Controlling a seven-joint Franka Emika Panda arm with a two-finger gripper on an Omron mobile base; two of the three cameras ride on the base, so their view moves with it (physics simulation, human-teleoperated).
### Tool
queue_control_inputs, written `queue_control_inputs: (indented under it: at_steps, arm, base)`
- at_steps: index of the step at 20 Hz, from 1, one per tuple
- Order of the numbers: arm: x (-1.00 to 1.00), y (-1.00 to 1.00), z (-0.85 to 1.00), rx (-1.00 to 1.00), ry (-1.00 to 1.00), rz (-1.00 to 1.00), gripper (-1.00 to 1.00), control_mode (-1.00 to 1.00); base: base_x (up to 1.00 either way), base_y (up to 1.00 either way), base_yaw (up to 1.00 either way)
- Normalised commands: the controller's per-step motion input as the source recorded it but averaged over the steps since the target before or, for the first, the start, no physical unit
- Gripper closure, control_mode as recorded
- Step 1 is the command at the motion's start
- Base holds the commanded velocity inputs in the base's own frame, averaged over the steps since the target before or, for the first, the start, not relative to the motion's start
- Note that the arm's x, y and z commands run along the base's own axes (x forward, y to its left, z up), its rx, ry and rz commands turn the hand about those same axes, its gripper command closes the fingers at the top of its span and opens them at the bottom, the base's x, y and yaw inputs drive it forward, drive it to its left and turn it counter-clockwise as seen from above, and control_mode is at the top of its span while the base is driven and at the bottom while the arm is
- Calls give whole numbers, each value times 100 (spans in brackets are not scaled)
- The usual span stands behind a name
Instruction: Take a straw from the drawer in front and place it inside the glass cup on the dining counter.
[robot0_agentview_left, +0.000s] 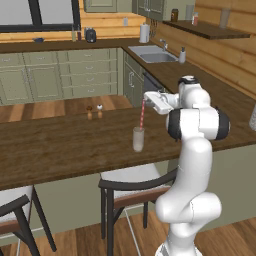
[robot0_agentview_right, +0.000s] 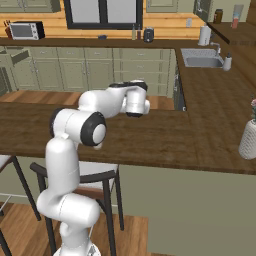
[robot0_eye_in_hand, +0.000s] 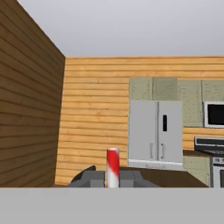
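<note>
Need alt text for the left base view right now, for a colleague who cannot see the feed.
The white arm's pincer holds a thin red-and-white striped straw upright, its lower end at the mouth of a small clear glass tumbler standing on the long dark brown wood-grain counter. Two dark-framed stools stand below the counter's near edge.
</note>
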Motion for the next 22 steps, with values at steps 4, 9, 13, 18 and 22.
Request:
queue_control_inputs:
  at_steps: [4,9,13,18,22]
  arm:
    - [14,11,0,0,-1,2,100,-100]
    - [12,5,-3,0,-1,1,100,-100]
    - [3,0,-16,0,0,0,100,-100]
    - [11,0,-21,0,0,0,100,-100]
    - [17,0,-12,0,0,0,100,-100]
  base:
    - [0,0,0]
    - [0,0,0]
    - [0,0,0]
    - [0,0,0]
    - [0,0,0]
